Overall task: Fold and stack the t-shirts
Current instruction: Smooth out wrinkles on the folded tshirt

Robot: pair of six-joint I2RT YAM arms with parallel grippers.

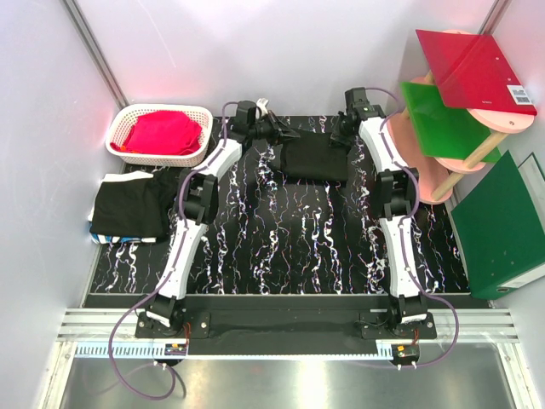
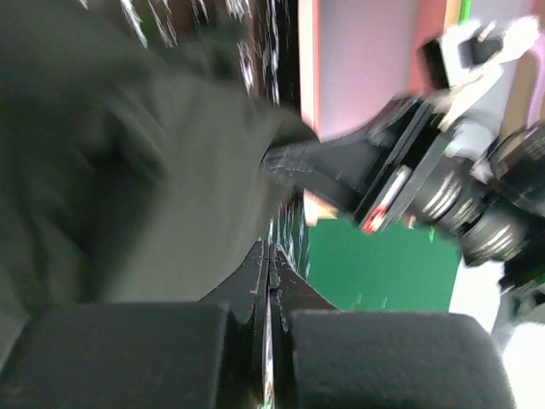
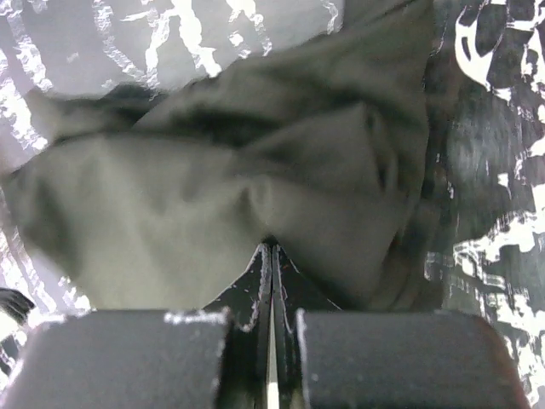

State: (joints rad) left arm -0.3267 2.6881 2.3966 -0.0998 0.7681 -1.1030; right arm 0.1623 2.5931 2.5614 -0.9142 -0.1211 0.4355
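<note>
A black t-shirt (image 1: 313, 160) lies crumpled at the far middle of the marbled black mat (image 1: 281, 239). My left gripper (image 1: 288, 135) is at its far left corner, jaws shut, and the cloth (image 2: 153, 170) meets the fingertips (image 2: 269, 249). My right gripper (image 1: 339, 136) is at its far right corner, shut on a bunch of the cloth (image 3: 213, 170) right at the tips (image 3: 271, 244). A folded black shirt (image 1: 129, 207) with a blue and white edge lies at the mat's left edge. The right gripper also shows, blurred, in the left wrist view (image 2: 341, 162).
A white basket (image 1: 204, 115) holding red cloth (image 1: 162, 132) stands at the far left. A pink stand with red and green folders (image 1: 464, 102) stands at the far right, with a green binder (image 1: 502, 226) below it. Walls close in on both sides.
</note>
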